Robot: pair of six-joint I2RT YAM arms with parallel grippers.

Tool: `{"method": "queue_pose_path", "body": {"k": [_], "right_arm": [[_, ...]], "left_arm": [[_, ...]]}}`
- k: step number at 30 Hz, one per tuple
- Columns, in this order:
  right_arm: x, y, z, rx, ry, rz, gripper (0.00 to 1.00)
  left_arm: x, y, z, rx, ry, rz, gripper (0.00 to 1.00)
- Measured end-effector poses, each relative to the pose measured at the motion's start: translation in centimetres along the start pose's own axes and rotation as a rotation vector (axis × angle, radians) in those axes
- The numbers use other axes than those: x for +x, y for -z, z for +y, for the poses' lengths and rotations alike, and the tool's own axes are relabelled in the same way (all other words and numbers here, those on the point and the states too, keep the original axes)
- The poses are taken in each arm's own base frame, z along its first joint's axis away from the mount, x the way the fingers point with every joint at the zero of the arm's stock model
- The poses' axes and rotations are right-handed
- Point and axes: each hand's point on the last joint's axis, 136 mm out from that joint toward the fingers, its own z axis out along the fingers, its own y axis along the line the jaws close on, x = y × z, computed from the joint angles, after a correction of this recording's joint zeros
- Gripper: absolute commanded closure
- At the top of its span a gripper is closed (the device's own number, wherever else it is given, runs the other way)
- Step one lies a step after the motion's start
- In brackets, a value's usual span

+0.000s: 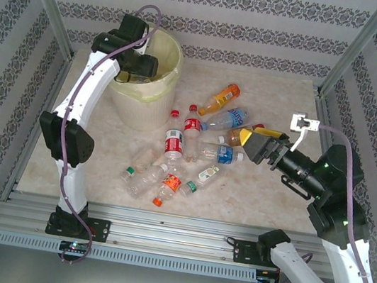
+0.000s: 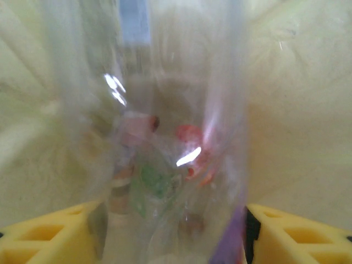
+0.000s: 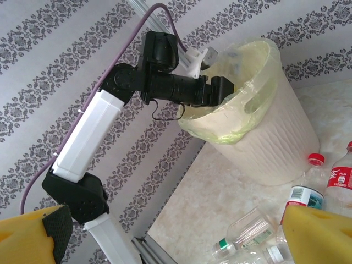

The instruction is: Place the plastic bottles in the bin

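My left gripper (image 1: 146, 70) hangs over the mouth of the bin (image 1: 146, 103), a pale-yellow bucket at the back left. In the left wrist view a clear plastic bottle (image 2: 165, 137), blurred, stands between my yellow fingers (image 2: 49, 231), which are parted close to its two sides; the bin's inside lies behind it. Several plastic bottles lie on the table right of the bin, among them an orange one (image 1: 220, 98), a blue-labelled one (image 1: 225, 117) and a red-labelled one (image 1: 174, 143). My right gripper (image 1: 247, 143) is open above the pile's right end, holding nothing.
The bin (image 3: 275, 143) has a thin green-yellow liner folded over its rim. Patterned walls and metal posts (image 1: 49, 1) close in the table on three sides. A metal rail (image 1: 158, 241) runs along the near edge. Bare marble tabletop (image 1: 258, 203) lies at the front right.
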Motion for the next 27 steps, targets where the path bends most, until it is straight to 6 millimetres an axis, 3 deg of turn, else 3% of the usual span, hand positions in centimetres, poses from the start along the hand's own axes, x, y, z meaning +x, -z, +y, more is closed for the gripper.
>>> {"method": "queue_pose_path", "body": {"k": [7, 13, 21, 27], "right_arm": [[0.8, -0.4, -1.2, 0.03, -0.019, 0.019, 0.02], [1.9, -0.8, -2.5, 0.058, -0.041, 0.041, 0.02], [3.3, -1.0, -3.9, 0.085, -0.065, 0.074, 0.02], [4.2, -1.1, -4.2, 0.075, -0.075, 0.102, 0.02]], "left_arm": [[0.1, 0.1, -0.4, 0.025, 0.015, 0.003, 0.01], [-0.4, 1.8, -0.9, 0.055, 0.015, -0.028, 0.0], [-1.7, 9.4, -1.5, 0.111, 0.003, -0.176, 0.0], [1.6, 14.6, -1.6, 0.156, -0.035, -0.249, 0.0]]}}
